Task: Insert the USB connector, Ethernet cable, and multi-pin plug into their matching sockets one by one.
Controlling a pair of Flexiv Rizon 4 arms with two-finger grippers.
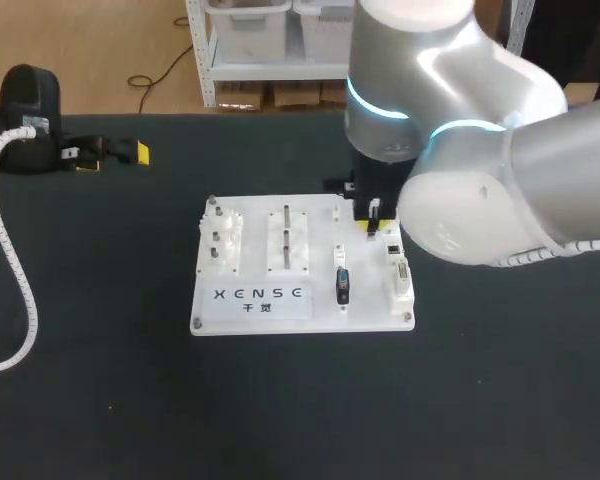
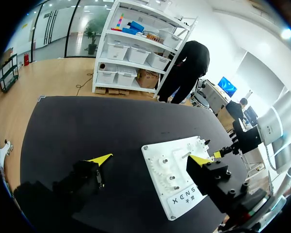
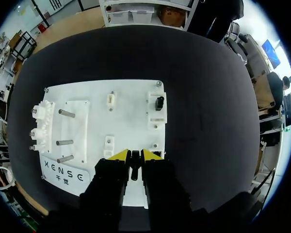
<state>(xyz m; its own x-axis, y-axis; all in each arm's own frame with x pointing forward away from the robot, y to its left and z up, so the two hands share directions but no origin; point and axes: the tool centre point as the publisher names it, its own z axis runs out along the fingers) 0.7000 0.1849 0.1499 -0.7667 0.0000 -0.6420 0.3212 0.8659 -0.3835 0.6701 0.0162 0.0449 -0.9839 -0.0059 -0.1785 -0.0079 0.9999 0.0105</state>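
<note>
Right gripper (image 3: 134, 156) pinched shut on a slim dark plug (image 3: 134, 170) over the white board's (image 1: 315, 235) far right corner, left gripper (image 1: 112, 155) spread empty, well off; risk, I judge: plug skews in the grip, jams against the sockets (image 1: 399, 270).

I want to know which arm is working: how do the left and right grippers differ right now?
The left gripper hangs over bare table, off the white board; the right gripper is over the board. The left gripper's jaws stand wide apart with nothing between them; the right gripper's jaws are close together on a dark connector. Both have yellow tips.
</note>
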